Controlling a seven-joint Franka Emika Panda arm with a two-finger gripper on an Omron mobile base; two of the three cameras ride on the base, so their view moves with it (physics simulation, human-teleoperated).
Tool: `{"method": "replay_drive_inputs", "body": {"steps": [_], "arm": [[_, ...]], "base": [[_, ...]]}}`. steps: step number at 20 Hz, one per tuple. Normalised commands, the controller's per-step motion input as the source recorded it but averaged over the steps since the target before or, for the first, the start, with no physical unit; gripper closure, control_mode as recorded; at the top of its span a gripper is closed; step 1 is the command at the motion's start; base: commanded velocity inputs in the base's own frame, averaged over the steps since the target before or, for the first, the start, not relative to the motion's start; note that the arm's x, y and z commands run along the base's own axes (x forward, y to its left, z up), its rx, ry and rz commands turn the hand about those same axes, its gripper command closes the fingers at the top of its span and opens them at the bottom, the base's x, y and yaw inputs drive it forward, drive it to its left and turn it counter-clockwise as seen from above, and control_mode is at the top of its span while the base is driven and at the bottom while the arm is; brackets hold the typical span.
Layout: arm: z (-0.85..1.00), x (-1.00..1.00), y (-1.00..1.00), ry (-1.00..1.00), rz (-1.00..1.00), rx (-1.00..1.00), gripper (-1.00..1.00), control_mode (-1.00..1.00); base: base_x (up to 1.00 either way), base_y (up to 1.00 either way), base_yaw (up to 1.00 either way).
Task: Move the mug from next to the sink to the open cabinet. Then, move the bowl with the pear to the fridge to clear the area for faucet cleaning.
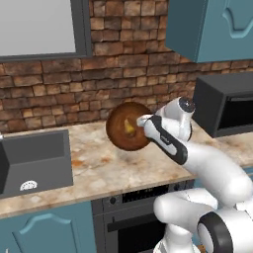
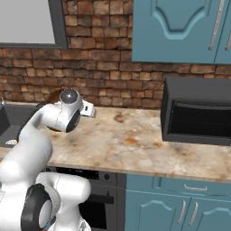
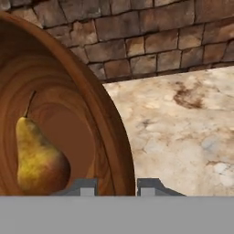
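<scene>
Beside the sink [image 1: 34, 163], on its right above the marbled tabletop [image 1: 99, 170]: one bowl [image 1: 127, 126], brown wood, lifted and tilted so its inside faces the left base camera. One pear [image 3: 39, 160], yellow, lies inside the bowl in the middle of its bottom. Claw [image 3: 116, 186] pinches the bowl's rim, one tip inside and one outside; a black microwave [image 2: 197, 110] stands well right of the bowl.

A brick wall [image 1: 59, 84] backs the mottled stone counter [image 2: 135, 144], with a black microwave [image 2: 198, 110] under teal cupboards [image 2: 176, 29].
</scene>
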Motion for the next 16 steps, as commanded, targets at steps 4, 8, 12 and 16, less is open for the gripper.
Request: {"method": "replay_drive_inputs", "body": {"steps": [4,8,12,16], "arm": [[0.74,-1.0,-0.12,-0.01,-0.21,0.33,1.0,-1.0],[0.55,-0.6,-0.04,0.11,-0.23,0.37,1.0,-1.0],[0.16,-0.06,0.0,0.45,-0.14,0.27,1.0,-1.0],[0.14,0.0,-0.06,0.66,-0.1,0.28,1.0,-1.0]], "base": [[0.0,0.0,0.0],[0.0,0.0,0.0],[0.0,0.0,0.0],[0.0,0.0,0.0]]}}
